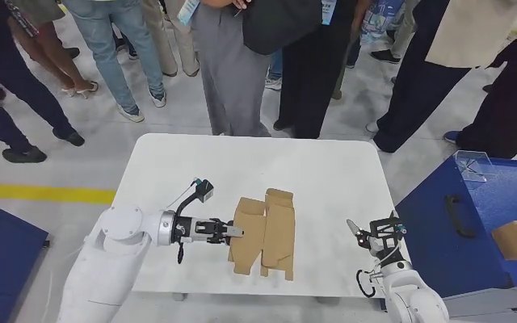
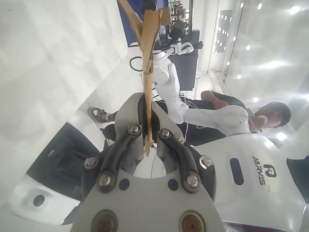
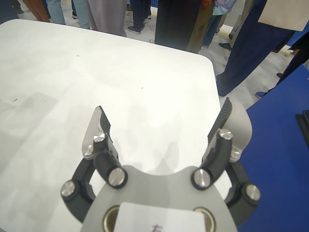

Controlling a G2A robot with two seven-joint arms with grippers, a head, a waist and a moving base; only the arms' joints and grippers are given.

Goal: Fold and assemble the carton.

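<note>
Your carton (image 1: 265, 234) is a flat, brown piece of cardboard, not yet squared up into a box. It is held up above the middle of the table (image 1: 323, 165), toward the near edge. From above you see two panels side by side, with short flaps sticking out at the far and near ends.

Your left gripper (image 1: 234, 232) comes in from the left, and its tips lie over the carton's left edge. In the left wrist view the carton (image 2: 147, 56) is seen edge-on, a thin strip running straight out from between the jaws. The left gripper (image 2: 147, 107) is clenched on it, with a dark pad (image 2: 142, 112) pressed against each face of the card. A short bit of card pokes back past the pads toward the wrist. Farther out the layers part a little and a flap splays off to one side. The far part of the carton is lifted well clear of the table.

Your right gripper (image 1: 373, 230) is well apart from the carton, near the table's right near corner. In its own wrist view the right gripper (image 3: 164, 109) has its jaws spread wide, with the ribbed fingers (image 3: 105, 121) angled outward above the white table (image 3: 72, 73). Just beside that edge of the table stands a blue cabinet (image 1: 452, 234).
</note>
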